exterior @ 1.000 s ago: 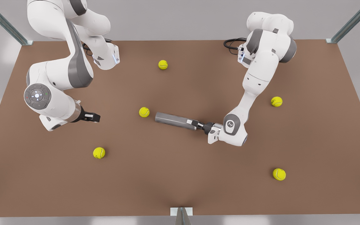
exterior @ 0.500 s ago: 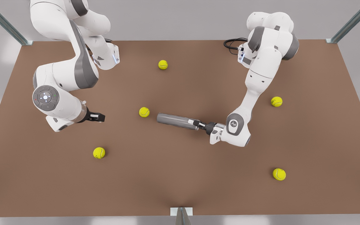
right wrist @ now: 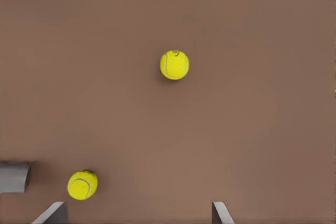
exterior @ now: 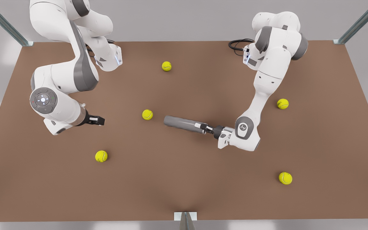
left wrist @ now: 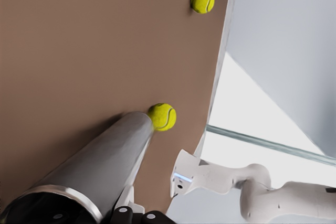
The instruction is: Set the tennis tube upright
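Note:
The tennis tube (exterior: pixel 182 123) lies on its side on the brown table (exterior: pixel 184 179), near the middle. It is dark grey with a lighter rim (left wrist: pixel 68 199) at the end my left gripper (exterior: pixel 202 127) is shut on. That arm reaches in from the front view's right. My right gripper (exterior: pixel 97 120) hangs at the front view's left, well apart from the tube, with its fingers (right wrist: pixel 52 214) spread open and nothing between them. The right wrist view catches the tube's (right wrist: pixel 13 177) far end beside a tennis ball (right wrist: pixel 82 184).
Several yellow-green tennis balls lie about the table. One (exterior: pixel 147 114) sits just off the tube's free end, others at the back (exterior: pixel 166 66), front left (exterior: pixel 101 156), right (exterior: pixel 282 103) and front right (exterior: pixel 285 178). Metal frame posts (exterior: pixel 185 220) stand at the table's edges.
My left gripper has dragged the tube a little toward the front view's right, away from the nearby ball. The right arm shifted slightly and its gripper stays open.

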